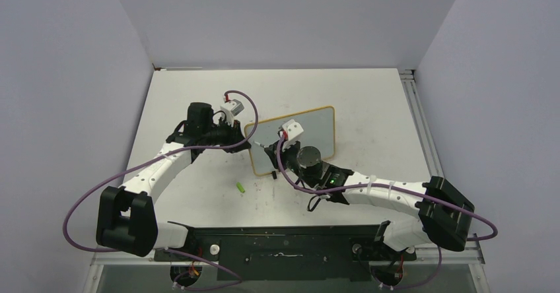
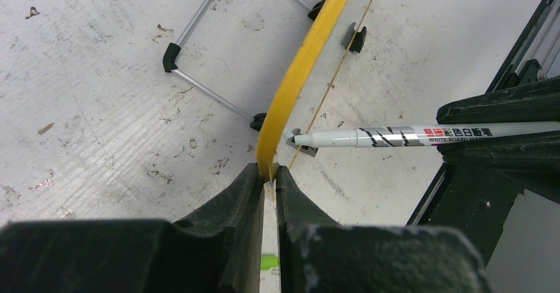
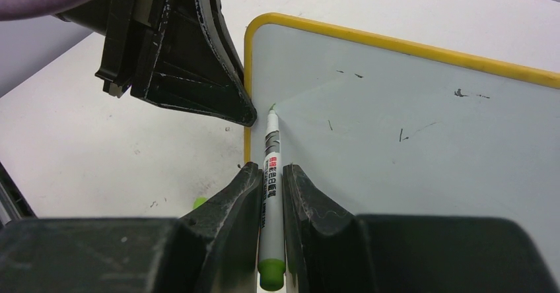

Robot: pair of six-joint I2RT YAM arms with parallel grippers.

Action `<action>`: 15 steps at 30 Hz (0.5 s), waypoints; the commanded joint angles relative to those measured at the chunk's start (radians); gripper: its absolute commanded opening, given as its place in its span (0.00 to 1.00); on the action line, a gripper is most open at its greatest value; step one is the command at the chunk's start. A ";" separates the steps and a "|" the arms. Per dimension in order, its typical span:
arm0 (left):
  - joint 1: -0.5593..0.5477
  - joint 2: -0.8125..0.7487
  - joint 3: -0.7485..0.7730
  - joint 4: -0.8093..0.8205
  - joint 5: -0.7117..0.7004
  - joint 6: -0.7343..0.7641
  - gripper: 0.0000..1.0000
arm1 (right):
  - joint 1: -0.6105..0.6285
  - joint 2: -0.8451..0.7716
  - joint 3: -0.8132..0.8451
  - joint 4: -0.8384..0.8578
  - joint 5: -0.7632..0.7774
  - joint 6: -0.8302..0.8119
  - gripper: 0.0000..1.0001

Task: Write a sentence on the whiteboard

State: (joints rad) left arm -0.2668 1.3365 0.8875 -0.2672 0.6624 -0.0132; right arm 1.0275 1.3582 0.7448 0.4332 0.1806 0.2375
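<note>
Top external view: my left tool point(image 2: 266, 174) is pinched narrowly on the left edge of the whiteboard point(image 1: 314, 131), which stands tilted at mid-worktop point(image 1: 370, 101). A small green cap point(image 1: 242, 187) lies on the worktop, just on my side of the whiteboard's left corner. Right of the pinched edge, a white marker point(image 3: 271, 154) has its green tip at the whiteboard's face; I cannot tell whether it touches. My right tool point(image 3: 271, 171) is clamped on that marker's barrel.
</note>
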 commanded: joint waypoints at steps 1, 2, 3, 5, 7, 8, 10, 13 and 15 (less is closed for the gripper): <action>-0.006 -0.020 0.028 0.001 0.016 0.008 0.00 | 0.000 0.006 0.041 0.062 0.072 -0.030 0.05; -0.006 -0.020 0.028 0.000 0.016 0.021 0.00 | 0.000 0.005 0.041 0.066 0.076 -0.033 0.05; -0.006 -0.019 0.028 0.000 0.017 0.033 0.00 | -0.001 0.005 0.042 0.072 0.077 -0.035 0.05; -0.006 -0.020 0.027 -0.001 0.016 0.035 0.00 | -0.001 0.006 0.047 0.077 0.080 -0.041 0.05; -0.008 -0.019 0.030 -0.002 0.016 0.035 0.00 | 0.000 0.007 0.052 0.082 0.081 -0.046 0.05; -0.008 -0.019 0.029 -0.003 0.016 0.036 0.00 | 0.000 0.009 0.054 0.086 0.082 -0.048 0.05; -0.009 -0.022 0.030 -0.004 0.016 0.038 0.00 | 0.000 0.012 0.058 0.091 0.086 -0.055 0.05; -0.011 -0.021 0.029 -0.004 0.016 0.038 0.00 | 0.000 0.014 0.067 0.097 0.093 -0.062 0.05; -0.012 -0.021 0.030 -0.006 0.016 0.038 0.00 | -0.001 0.014 0.071 0.103 0.098 -0.066 0.05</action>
State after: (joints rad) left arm -0.2680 1.3365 0.8875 -0.2672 0.6601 0.0128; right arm 1.0294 1.3598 0.7658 0.4652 0.2195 0.2016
